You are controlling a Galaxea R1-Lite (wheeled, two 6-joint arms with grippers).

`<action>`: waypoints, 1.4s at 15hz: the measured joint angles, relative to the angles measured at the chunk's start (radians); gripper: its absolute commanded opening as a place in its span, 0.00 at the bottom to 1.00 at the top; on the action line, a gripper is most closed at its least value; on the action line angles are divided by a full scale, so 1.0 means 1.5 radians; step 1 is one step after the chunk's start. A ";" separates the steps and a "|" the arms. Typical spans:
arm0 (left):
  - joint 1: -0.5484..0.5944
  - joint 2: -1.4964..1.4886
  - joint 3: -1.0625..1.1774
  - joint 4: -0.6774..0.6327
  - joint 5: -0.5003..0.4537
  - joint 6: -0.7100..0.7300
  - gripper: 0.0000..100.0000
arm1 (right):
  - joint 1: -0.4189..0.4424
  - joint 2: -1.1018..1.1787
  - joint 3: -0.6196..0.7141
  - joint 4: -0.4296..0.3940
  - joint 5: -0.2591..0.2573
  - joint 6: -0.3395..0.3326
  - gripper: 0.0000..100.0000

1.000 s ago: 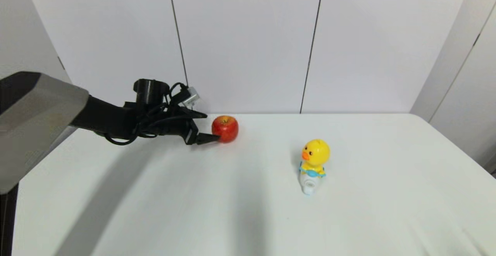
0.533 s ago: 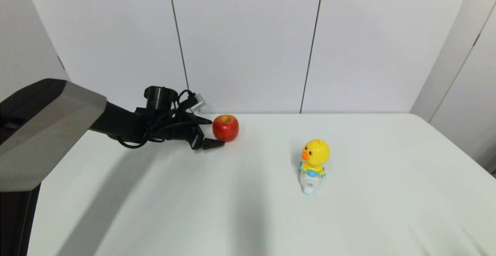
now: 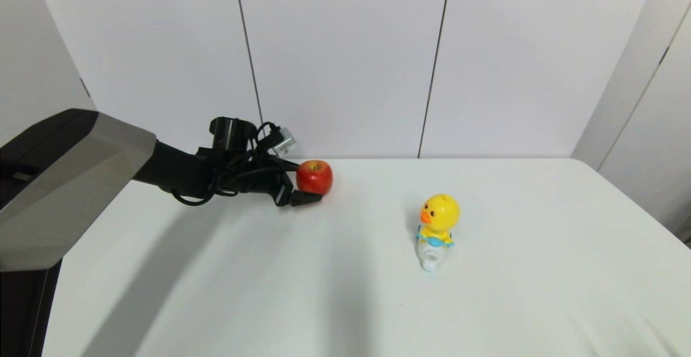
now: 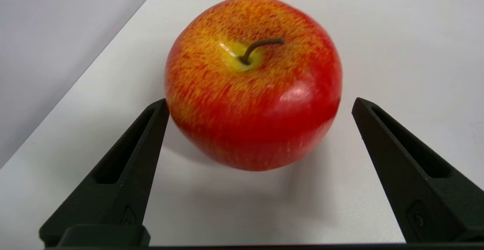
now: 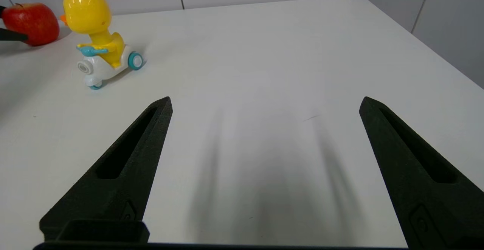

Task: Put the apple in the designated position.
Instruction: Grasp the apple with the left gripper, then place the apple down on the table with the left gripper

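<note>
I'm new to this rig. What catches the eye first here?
The glossy red apple near the table's far edge, with the open left end effector straddling it. Next, the yellow duck toy to its right, nearer the robot. The right end effector hangs open over bare table.

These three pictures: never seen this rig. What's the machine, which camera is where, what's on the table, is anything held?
It is a two-armed robot at a white table. The wide picture comes from a camera on its head, looking down at the table. The other two come from cameras on each wrist; the black wedges at the bottom are that arm's fingers. On the table sit a red apple and a yellow duck toy on a wheeled base. The left hand is open, one finger on each side of the apple, not clamped; the apple rests on the table. The right hand is open over bare table, near the robot. Nothing is held.
</note>
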 measured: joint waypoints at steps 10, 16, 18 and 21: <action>-0.011 0.000 0.001 0.001 0.000 -0.002 0.00 | 0.000 0.000 0.000 0.000 0.000 0.000 1.00; -0.012 -0.032 0.002 0.001 -0.001 -0.058 0.00 | 0.000 0.000 0.000 0.000 0.000 0.000 1.00; -0.012 -0.052 0.001 -0.002 -0.001 -0.078 0.00 | 0.000 0.000 0.000 0.000 0.000 0.000 1.00; -0.034 -0.068 -0.023 -0.003 -0.001 -0.112 0.00 | 0.000 0.000 0.000 0.000 0.000 0.000 1.00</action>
